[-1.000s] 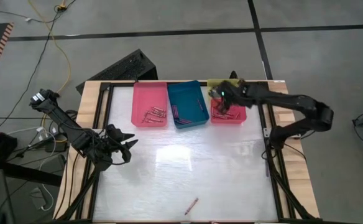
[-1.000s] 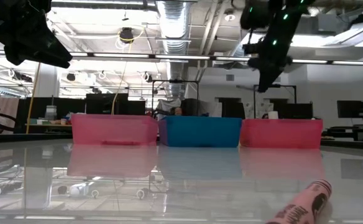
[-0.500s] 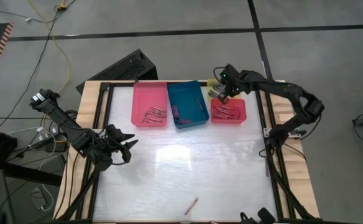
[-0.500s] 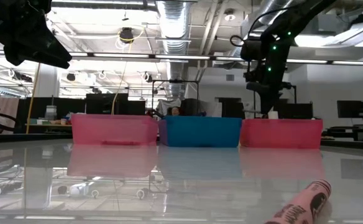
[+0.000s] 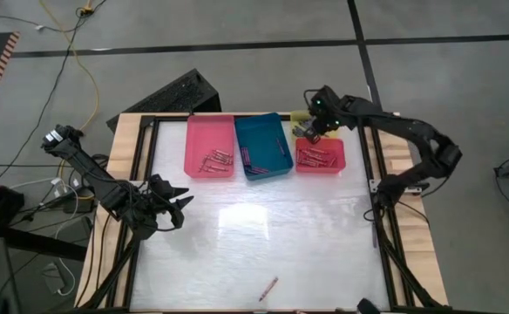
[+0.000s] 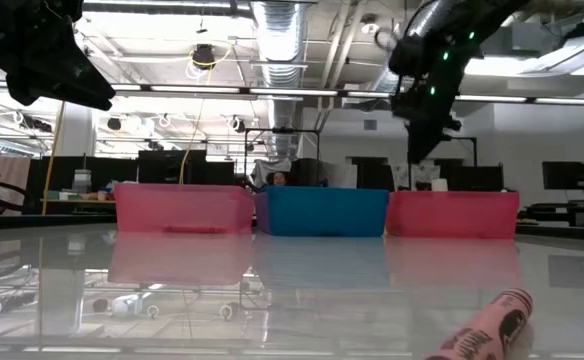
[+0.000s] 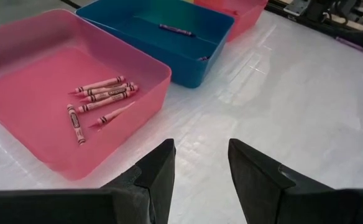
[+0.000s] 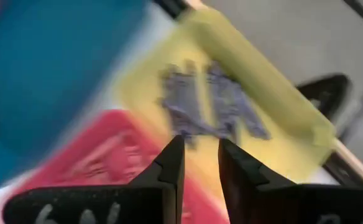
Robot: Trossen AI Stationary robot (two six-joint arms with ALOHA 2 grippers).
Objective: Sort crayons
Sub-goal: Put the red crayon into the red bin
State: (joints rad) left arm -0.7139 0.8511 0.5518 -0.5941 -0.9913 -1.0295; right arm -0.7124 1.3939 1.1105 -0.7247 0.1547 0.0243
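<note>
- At the far edge of the table point(image 5: 254, 235) sit four trays: pink tray point(image 5: 209, 145), teal tray point(image 5: 263, 144), red tray point(image 5: 320, 157), and a yellow tray point(image 8: 256, 81) tucked behind the red one.
- Already sorted, as far as I can see: a small bunch of crayons point(image 7: 101, 99) in the pink tray, a few purple crayons point(image 7: 174, 28) in the teal, a cluster of reddish ones point(image 5: 318, 155) in the red, blurry purple-grey ones point(image 8: 212, 102) in the yellow.
- Left to do: one pink crayon point(image 5: 268, 286) lies loose near the front edge, well apart from all trays; low view shows it close up. No other strays visible.
- Right gripper point(image 5: 310, 131) hangs above the back trays, approx. where red meets yellow; fingers a narrow gap apart, nothing between them.
- Left gripper point(image 5: 178, 202) waits over the table's left side, fingers parted, empty, facing the pink tray.
- Judgement: nearly done; prob. one pick-and-drop remains, and the stray looks like pink-tray stock.
</note>
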